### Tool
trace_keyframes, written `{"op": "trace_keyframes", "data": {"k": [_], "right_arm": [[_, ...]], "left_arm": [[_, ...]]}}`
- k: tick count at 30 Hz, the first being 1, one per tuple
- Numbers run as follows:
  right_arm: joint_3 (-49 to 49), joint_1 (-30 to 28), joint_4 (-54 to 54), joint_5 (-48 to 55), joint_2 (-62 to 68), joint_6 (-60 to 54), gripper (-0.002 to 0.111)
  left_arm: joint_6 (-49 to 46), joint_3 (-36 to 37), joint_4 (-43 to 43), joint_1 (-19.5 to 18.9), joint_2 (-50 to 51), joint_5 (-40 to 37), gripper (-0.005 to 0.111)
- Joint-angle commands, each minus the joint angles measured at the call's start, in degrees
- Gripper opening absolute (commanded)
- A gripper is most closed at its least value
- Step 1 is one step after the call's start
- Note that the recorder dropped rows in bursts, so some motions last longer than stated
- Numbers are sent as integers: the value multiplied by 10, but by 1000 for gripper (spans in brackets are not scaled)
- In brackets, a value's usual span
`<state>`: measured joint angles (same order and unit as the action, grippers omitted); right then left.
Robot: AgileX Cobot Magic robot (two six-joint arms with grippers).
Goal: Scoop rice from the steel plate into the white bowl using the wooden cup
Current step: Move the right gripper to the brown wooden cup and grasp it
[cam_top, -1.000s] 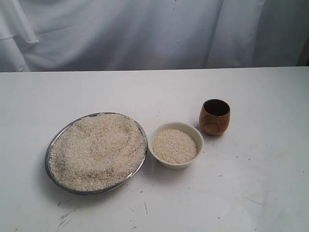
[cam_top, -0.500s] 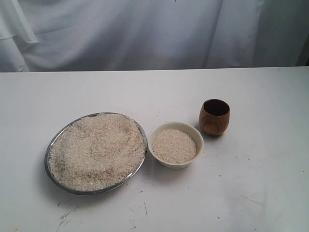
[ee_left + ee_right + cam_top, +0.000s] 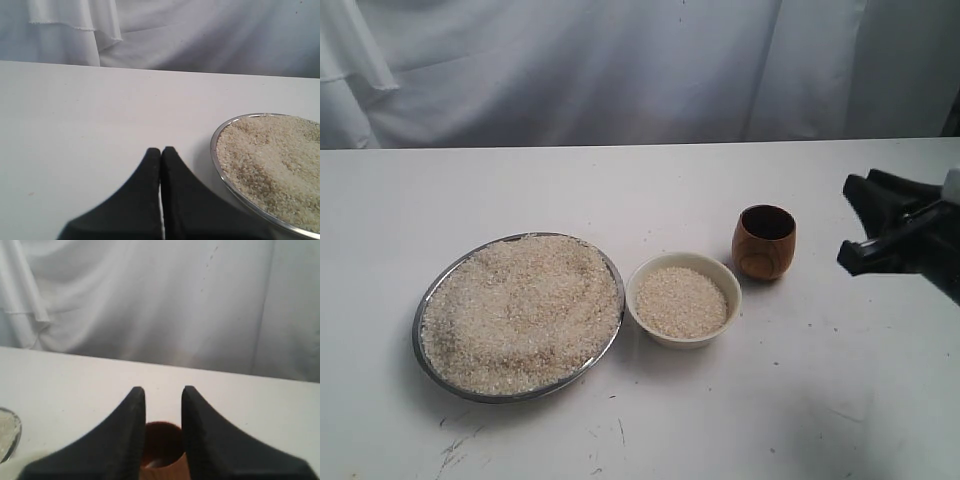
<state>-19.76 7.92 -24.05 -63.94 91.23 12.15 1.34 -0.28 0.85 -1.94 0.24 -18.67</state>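
Right of wooden cup, right claw hangs spread, not touching it.

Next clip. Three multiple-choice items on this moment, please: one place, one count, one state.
1. In the exterior view, the wooden cup stands, from the white bowl: A) right and further back; B) left; C) inside it.
2. Dishes holding rice: A) none; B) one; C) two.
3. The right gripper is: A) shut on the cup; B) open, empty; C) shut, empty.
Answers: 1 A, it stands beyond the bowl's right rim; 2 C, the steel plate and the bowl both hold grains; 3 B, its jaws are spread, short of the cup.
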Motion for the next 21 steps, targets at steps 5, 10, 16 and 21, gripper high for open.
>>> {"op": "trace_keyframes", "data": {"k": [5, 10, 16, 21], "right_arm": [[3, -2, -82, -47, 68, -105, 52], [3, -2, -67, -32, 68, -160, 79], [3, -2, -49, 64, 68, -169, 81], [-2, -2, -50, 67, 69, -130, 81]], "left_arm": [[0, 3, 1, -1, -2, 4, 0], [0, 3, 1, -1, -2, 4, 0], [0, 3, 1, -1, -2, 4, 0], [0, 3, 1, -1, -2, 4, 0]]}}
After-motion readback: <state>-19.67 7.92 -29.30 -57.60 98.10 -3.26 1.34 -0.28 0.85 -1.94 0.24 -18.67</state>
